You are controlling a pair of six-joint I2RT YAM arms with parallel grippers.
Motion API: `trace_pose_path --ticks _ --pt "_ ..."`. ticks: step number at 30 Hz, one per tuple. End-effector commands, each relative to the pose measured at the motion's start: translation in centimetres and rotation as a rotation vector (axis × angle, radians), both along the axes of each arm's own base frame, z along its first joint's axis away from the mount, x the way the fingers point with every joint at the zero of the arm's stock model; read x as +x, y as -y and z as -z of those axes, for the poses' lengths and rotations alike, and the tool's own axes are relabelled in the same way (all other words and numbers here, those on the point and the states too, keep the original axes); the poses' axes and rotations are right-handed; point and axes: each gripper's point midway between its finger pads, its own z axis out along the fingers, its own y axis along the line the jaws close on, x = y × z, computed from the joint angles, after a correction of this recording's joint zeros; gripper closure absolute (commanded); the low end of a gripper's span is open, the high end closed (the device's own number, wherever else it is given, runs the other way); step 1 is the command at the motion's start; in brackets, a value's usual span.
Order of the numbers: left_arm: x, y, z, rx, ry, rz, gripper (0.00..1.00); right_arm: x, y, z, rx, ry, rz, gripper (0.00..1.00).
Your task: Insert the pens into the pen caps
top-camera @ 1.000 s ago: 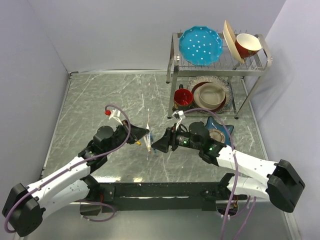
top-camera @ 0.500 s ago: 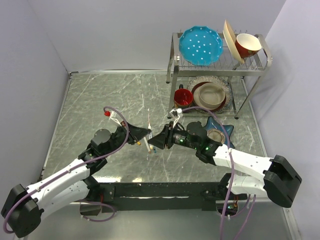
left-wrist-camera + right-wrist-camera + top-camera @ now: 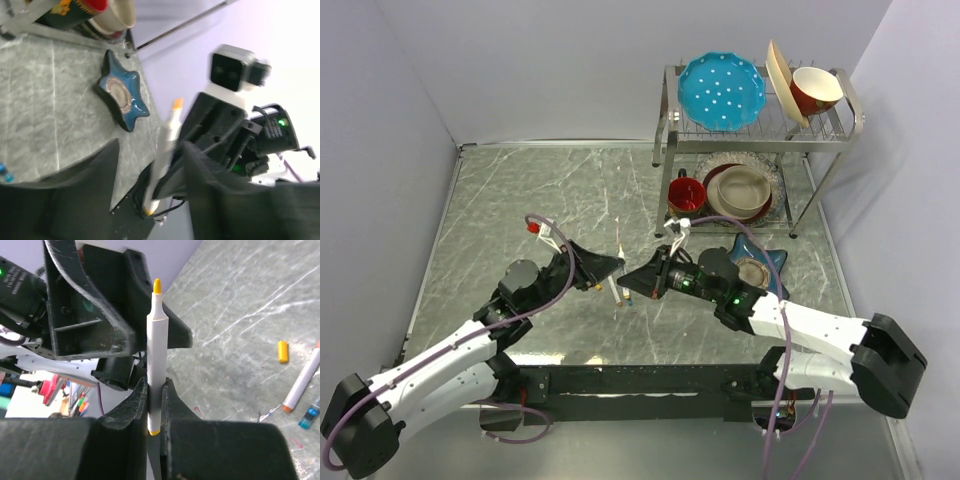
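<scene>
Arms are reaching in from the near edge of the bench [image 3: 500, 200], and the two tools are meeting nose to nose just ahead of the bases. Your right tool [image 3: 156, 390] is pinching a white pen [image 3: 153, 350] near its back end, with both fingers pressed against the barrel. The pen is sitting crosswise at the fingertips, yellow tip toward the back of the bench. Your left tool [image 3: 151, 145] is facing it with its fingers about half open. In the left wrist view the held pen is showing in the gap between those fingers, but you cannot tell whether either finger is touching it.

Beyond the tools, a yellow-orange pen cap [image 3: 283, 351] is lying alone on the bench. Near it, a second white pen [image 3: 301, 381] with an orange tip is lying flat. Off to the right, a blue star-shaped dish [image 3: 122, 97] is sitting on the bench beside your right arm. Farthest back, a metal dish rack [image 3: 760, 130] is standing in the right corner. It is carrying a blue plate [image 3: 721, 90] on its top shelf, and a red mug [image 3: 687, 192] is sitting at its foot.
</scene>
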Motion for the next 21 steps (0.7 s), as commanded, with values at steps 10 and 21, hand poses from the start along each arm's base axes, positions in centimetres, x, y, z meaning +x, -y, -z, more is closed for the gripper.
trace_pose_path --ticks 10,21 --pt "2.0 -4.0 -2.4 0.716 0.391 -0.011 0.33 0.5 5.8 -3.8 0.039 0.189 0.226 1.00" --pt "3.0 -4.8 6.1 1.381 0.969 0.570 0.37 -0.8 11.5 -6.6 0.065 0.316 0.369 1.00"
